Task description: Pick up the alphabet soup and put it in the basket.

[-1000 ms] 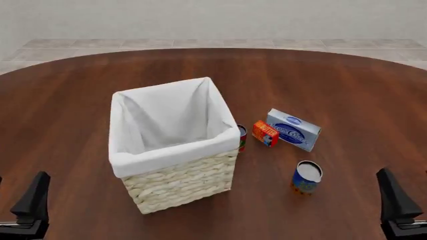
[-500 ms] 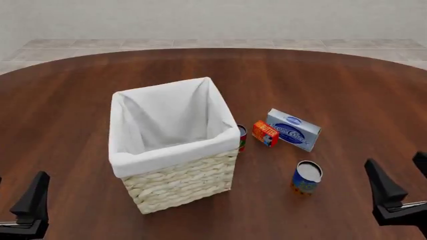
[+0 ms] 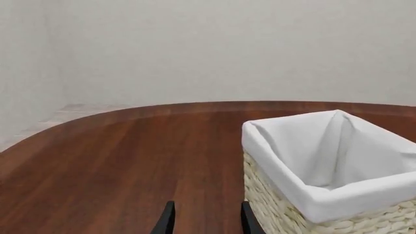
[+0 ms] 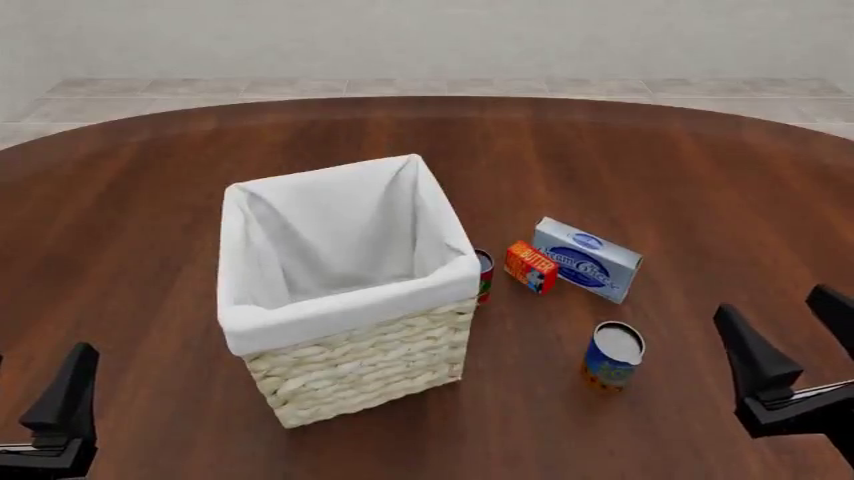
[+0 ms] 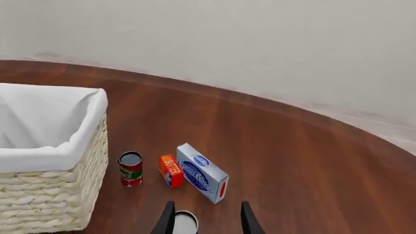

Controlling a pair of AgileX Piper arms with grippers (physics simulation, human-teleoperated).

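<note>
Table [image 4: 641, 150] (dark wood, round), pale wall [image 4: 427, 35]

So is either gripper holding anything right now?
Nothing held. Both the left gripper and right gripper are open and empty; the alphabet soup stands untouched.

— What is cut off or hidden here?
— In the right wrist view the alphabet soup [image 5: 184, 223] shows only its pale top; the lower edge crops the rest, and the label is unseen.
— And the red-and-green can [image 4: 485, 275]?
— From the front, the basket [image 4: 360, 365] hides most of it.
— The arms?
— The left gripper [image 4: 63, 405] and the right gripper [image 4: 790, 343] are both clipped by the front picture's borders.
— The blue box [image 4: 587, 259]?
— Its print is too small to read.
</note>
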